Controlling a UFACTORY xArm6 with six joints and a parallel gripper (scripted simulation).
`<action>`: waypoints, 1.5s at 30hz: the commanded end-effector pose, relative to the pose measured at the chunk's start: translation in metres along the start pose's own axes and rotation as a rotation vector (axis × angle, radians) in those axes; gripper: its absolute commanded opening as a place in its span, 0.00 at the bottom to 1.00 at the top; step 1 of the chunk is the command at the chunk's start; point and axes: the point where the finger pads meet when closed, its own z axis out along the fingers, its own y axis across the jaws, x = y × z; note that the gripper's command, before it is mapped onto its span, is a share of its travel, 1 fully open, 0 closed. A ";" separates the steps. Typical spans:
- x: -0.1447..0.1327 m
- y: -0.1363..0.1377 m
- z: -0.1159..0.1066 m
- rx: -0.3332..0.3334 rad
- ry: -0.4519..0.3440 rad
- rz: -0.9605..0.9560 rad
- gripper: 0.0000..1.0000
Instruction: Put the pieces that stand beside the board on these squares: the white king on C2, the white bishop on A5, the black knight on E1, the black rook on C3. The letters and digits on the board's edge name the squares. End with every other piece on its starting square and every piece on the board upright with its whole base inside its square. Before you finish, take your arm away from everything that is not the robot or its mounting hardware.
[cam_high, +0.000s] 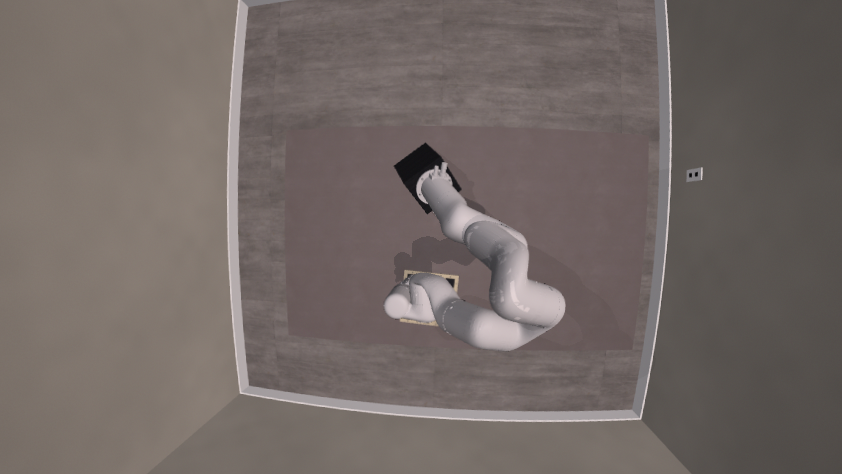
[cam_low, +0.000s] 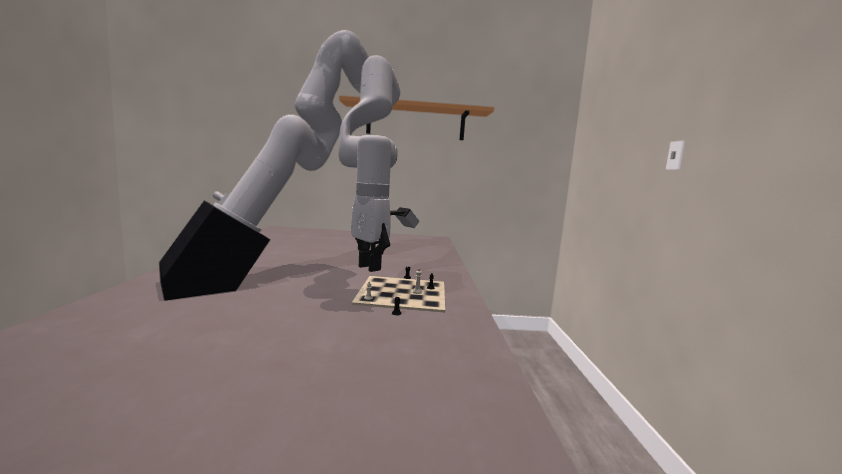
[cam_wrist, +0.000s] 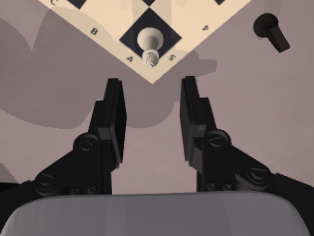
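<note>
The white bishop (cam_wrist: 151, 44) stands alone on its corner square; the gripper (cam_wrist: 152, 116), fingers parted and empty, hovers above, while overhead the arm (cam_high: 500, 276) hides both.

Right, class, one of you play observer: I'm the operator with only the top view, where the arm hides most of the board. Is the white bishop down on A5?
Observer: Yes. The wrist view shows the white bishop upright on the dark corner square, A5.
Operator: Is the gripper holding anything?
Observer: No. The gripper is open and raised near that corner, with nothing between its fingers.
Operator: Anything left off the board?
Observer: A black piece stands on the table beside the board.
</note>
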 end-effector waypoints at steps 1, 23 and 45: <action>0.001 0.000 -0.019 0.004 0.000 0.000 0.37; 0.001 0.000 -0.028 0.004 -0.001 0.000 1.00; 0.010 0.095 -0.018 0.004 0.000 -0.583 1.00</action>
